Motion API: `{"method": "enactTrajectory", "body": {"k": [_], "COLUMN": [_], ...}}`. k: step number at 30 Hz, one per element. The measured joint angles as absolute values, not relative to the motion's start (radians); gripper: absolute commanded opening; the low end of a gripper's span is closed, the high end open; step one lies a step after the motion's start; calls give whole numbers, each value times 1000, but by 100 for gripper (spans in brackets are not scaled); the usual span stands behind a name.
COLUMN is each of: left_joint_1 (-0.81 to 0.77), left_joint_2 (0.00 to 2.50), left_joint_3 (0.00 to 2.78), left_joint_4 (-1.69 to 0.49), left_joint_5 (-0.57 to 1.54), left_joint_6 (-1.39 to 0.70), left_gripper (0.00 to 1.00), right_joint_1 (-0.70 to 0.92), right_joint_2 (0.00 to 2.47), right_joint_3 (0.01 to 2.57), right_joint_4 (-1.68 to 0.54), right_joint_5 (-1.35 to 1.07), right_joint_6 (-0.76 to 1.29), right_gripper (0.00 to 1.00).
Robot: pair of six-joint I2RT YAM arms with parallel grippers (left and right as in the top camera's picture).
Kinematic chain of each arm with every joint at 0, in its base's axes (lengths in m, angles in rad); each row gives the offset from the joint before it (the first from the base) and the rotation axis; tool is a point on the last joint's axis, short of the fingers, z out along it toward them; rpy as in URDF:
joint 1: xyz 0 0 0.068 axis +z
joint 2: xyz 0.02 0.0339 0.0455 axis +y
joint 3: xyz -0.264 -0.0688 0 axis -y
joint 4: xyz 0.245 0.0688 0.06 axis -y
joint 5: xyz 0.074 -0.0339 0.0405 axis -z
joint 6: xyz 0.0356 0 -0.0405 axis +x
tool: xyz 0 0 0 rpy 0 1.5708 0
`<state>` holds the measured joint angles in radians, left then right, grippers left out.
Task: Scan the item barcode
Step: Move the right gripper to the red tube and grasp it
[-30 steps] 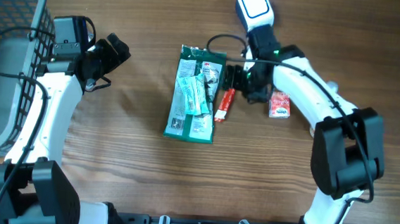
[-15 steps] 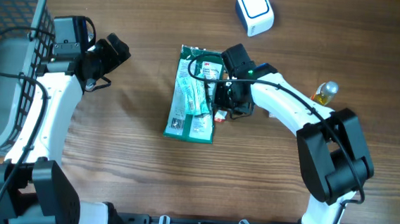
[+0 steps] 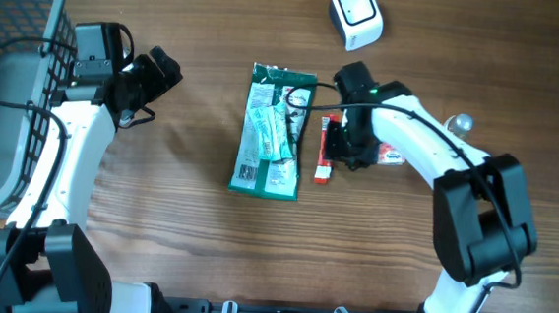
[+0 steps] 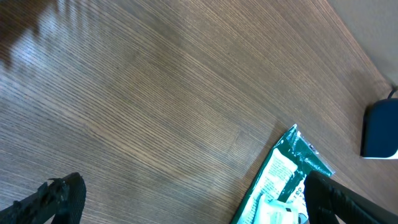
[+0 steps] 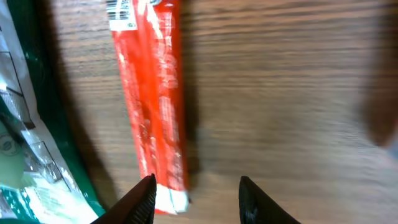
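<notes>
Barely in frame: red stick's barcode [image 5: 121,7]

The wooden desk [image 3: 185,239] shows a brown grain that runs from side to side. Near its middle lies a flat green packet [image 3: 273,131]. Just right of the green packet lies a thin red sachet [image 3: 323,152], almost parallel to it. Further right of the green packet is a small red and white pack [image 3: 392,155], partly hidden. Beyond the green packet, to its right, sits a white scanner [image 3: 355,15]. Far left of the green packet stands a grey basket [image 3: 9,78].
</notes>
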<state>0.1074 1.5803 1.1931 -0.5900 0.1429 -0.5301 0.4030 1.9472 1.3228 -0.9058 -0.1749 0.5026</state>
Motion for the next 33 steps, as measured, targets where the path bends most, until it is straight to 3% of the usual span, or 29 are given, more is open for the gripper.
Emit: {"method": "enactTrajectory", "body": {"k": [24, 33], "left_joint_1": [107, 107], "left_joint_2": [1580, 1580], "left_joint_3": [1193, 1193], "left_joint_4": [-590, -590], "left_joint_5": [143, 143], "left_joint_6": [-530, -530], "left_gripper": [100, 100], "right_joint_1": [432, 432], "right_joint_2": [1939, 1928], "right_joint_3": [1198, 1172], "right_joint_4": [-769, -716], "right_joint_5": [-254, -263], "right_joint_6": [564, 580], "right_gripper": [31, 8]}}
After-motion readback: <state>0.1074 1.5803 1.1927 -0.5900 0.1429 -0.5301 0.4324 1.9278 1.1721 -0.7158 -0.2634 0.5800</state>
